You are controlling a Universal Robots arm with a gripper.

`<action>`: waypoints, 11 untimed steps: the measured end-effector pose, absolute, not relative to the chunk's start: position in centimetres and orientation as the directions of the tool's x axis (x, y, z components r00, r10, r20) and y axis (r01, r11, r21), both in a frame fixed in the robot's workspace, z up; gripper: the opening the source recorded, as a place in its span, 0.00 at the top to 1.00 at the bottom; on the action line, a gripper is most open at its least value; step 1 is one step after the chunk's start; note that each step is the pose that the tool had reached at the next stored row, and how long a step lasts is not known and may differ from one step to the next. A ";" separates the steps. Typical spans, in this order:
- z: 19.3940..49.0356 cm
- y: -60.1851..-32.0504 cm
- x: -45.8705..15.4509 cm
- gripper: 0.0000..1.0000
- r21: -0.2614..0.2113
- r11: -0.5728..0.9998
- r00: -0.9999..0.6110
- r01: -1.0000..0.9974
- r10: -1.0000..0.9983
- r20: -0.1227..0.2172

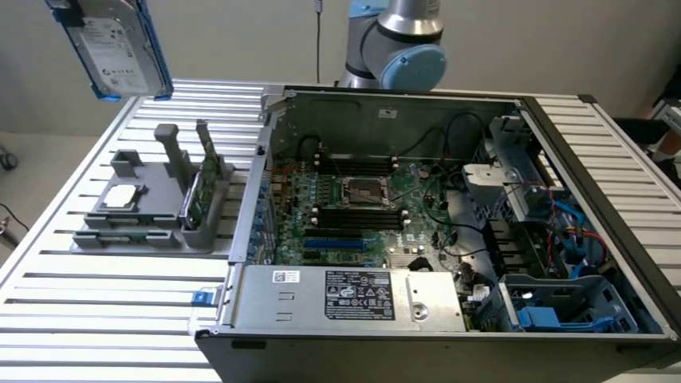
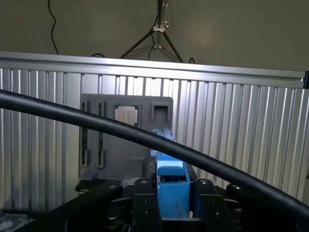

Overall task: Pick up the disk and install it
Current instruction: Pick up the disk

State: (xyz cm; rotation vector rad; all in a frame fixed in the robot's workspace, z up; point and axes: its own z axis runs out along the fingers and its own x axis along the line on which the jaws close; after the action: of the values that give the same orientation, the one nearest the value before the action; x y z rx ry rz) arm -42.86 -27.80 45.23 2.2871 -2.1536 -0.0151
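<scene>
Blue-framed disk (image 1: 112,48) is clamped between the jaws of the gripper (image 2: 173,205), which are closed against its carrier. It is held well above the grey fixture (image 1: 149,199), at the exterior view's left of the open computer case (image 1: 426,239).

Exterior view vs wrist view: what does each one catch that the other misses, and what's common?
Exterior view: open computer case, motherboard, silver power supply, the arm's blue joint. Wrist view: pincer clamped on the disk by its blue carrier, thick black cable, tripod beyond the table. Both: the disk, grey fixture with the silver chip, slatted table.
</scene>
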 end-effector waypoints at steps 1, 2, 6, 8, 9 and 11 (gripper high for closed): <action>45.7 -27.8 -42.6 0.67 0.007 -0.063 0.062 -0.998 -0.998 -0.007; 46.1 -27.8 -42.3 0.67 0.008 -0.064 0.064 -0.998 -0.998 -0.007; 47.5 -27.9 -40.5 0.67 0.012 -0.065 0.065 -0.998 -0.998 -0.008; 47.9 -28.0 -39.6 0.67 0.015 -0.065 0.065 -0.998 -0.998 -0.008; 48.1 -28.0 -39.1 0.67 0.017 -0.065 0.065 -0.998 -0.998 -0.008; 48.3 -28.1 -38.2 0.67 0.019 -0.065 0.065 -0.998 -0.998 -0.008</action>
State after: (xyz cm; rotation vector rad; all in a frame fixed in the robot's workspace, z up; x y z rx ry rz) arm -38.22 -28.12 48.29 2.2861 -2.1423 -0.0299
